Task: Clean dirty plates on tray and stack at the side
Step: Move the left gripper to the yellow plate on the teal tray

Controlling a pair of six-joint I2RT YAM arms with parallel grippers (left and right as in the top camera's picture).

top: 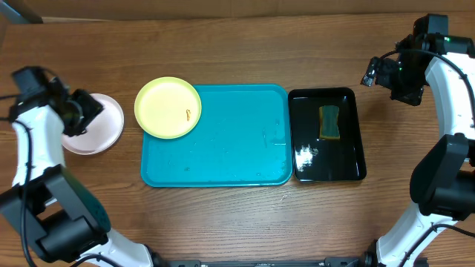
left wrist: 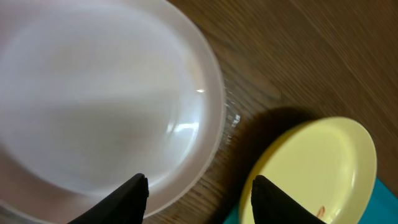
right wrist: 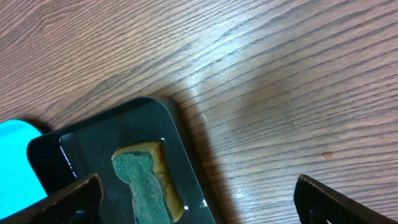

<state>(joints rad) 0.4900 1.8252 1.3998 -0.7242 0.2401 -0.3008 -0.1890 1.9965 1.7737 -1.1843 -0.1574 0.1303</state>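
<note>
A white plate [top: 100, 126] lies on the wooden table left of the turquoise tray [top: 223, 148]. My left gripper [top: 80, 111] hovers over its left part, open, nothing between the fingers. In the left wrist view the gripper [left wrist: 200, 190] looks down on the white plate's [left wrist: 93, 93] right rim, with bare wood below the gap. A pale yellow plate [top: 168, 107] with a small orange smear rests on the tray's far left corner, overlapping the rim; it also shows as the yellow plate [left wrist: 317, 168]. My right gripper [top: 386, 74] stands wide open and empty, above the table.
A glossy black tray [top: 349, 159] holding a green-and-yellow sponge [top: 329, 122] sits right of the turquoise tray. In the right wrist view the gripper [right wrist: 199, 202] spans the black tray's [right wrist: 74, 146] far right corner, the sponge [right wrist: 143, 183] and bare wood.
</note>
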